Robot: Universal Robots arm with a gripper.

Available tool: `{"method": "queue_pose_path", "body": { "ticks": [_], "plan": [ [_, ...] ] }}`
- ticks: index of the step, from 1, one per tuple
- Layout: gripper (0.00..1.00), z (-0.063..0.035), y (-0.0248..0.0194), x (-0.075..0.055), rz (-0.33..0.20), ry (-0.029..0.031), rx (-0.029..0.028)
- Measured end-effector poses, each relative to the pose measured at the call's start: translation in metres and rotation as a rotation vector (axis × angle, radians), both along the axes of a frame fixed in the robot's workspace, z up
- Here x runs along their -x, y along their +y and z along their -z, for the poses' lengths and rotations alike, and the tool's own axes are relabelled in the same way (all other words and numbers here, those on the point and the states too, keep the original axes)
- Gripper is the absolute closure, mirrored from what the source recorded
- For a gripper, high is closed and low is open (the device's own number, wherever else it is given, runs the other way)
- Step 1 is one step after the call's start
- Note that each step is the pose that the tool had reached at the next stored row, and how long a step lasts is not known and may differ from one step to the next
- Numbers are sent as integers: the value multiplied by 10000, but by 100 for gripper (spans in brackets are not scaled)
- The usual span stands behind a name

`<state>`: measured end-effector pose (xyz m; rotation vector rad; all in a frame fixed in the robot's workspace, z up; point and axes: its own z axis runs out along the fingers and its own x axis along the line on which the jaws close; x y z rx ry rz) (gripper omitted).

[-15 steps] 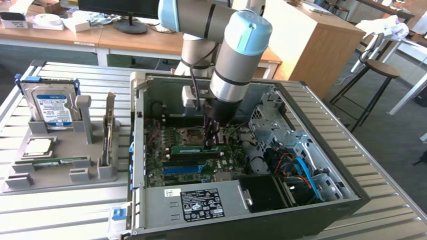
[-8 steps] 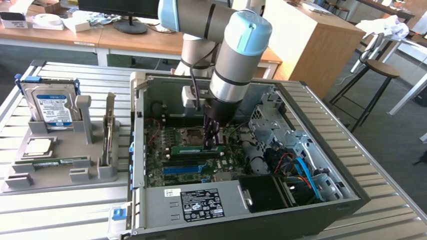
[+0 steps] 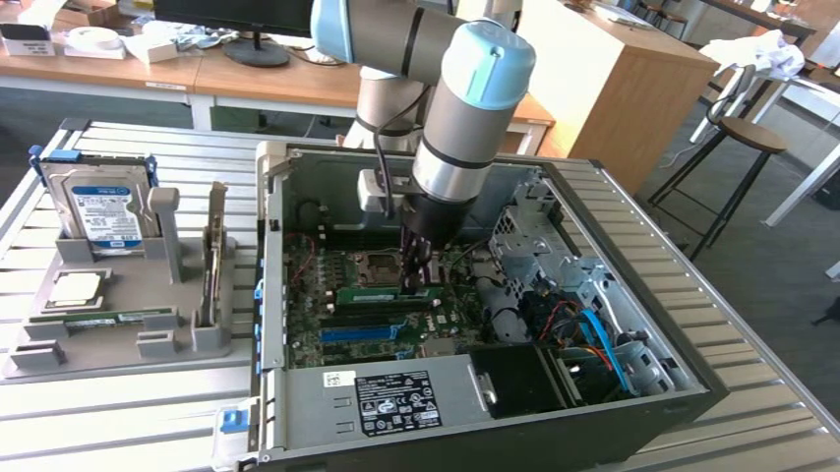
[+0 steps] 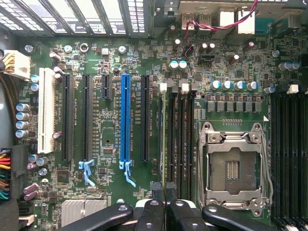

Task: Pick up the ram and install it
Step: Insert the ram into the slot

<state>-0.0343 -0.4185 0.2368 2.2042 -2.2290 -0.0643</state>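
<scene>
Pinching the thin ram point(image 4: 163, 137) edge-on against the motherboard point(image 4: 48, 62), the end effector point(image 4: 163, 188) seems clamped shut on it.

Oblique overview; wrist apparently above motherboard point(image 4: 113, 180)

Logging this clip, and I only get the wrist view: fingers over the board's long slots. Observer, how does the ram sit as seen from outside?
Observer: In the exterior view the gripper reaches down into the open computer case, shut on the ram. The ram stands on edge, close over the motherboard. I cannot tell whether it is seated.
Operator: What sits outside the case?
Observer: A grey holder stands to the exterior view's left of the case. It carries an upright hard drive, an upright expansion card and a second green stick lying flat.
</scene>
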Motion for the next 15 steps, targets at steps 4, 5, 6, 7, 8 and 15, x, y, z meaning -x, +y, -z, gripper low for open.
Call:
{"method": "queue_pose_path", "body": {
  "ticks": [4,5,6,7,8,15],
  "plan": [
    [89,8,-1,0,0,0,0],
    [89,11,0,0,0,1,1],
    [89,13,0,0,0,1,2],
    [89,14,0,0,0,1,2],
    [89,14,0,0,0,1,2],
    [89,23,0,0,0,1,1]
  ]
}}
